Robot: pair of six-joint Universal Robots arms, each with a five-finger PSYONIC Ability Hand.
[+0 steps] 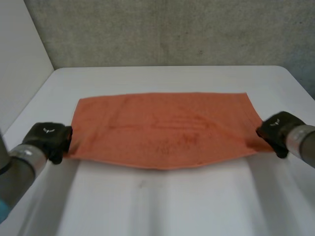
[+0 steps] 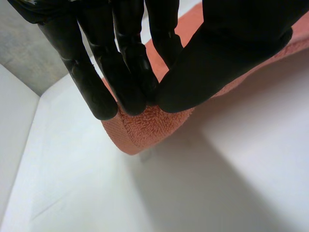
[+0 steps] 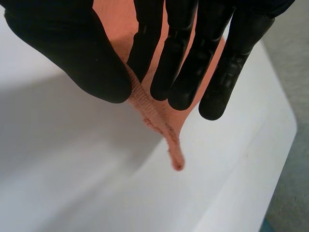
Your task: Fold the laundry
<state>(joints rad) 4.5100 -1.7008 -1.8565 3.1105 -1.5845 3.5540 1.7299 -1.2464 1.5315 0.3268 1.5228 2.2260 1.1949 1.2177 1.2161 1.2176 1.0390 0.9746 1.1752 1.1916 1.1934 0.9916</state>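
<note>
An orange towel [image 1: 165, 129] lies spread across the middle of the white table [image 1: 162, 206], its near edge lifted slightly. My left hand [image 1: 48, 140] holds the towel's near left corner; in the left wrist view the fingers [image 2: 128, 72] and thumb pinch the orange cloth [image 2: 145, 128]. My right hand [image 1: 276, 132] holds the near right corner; in the right wrist view the thumb [image 3: 82, 53] and fingers pinch the cloth, and the corner tip [image 3: 169, 140] hangs below them above the table.
A grey wall [image 1: 172, 29] stands behind the table's far edge. A white panel [image 1: 19, 59] rises at the left. The table's right edge [image 3: 270, 159] drops off beside my right hand. Bare tabletop lies in front of the towel.
</note>
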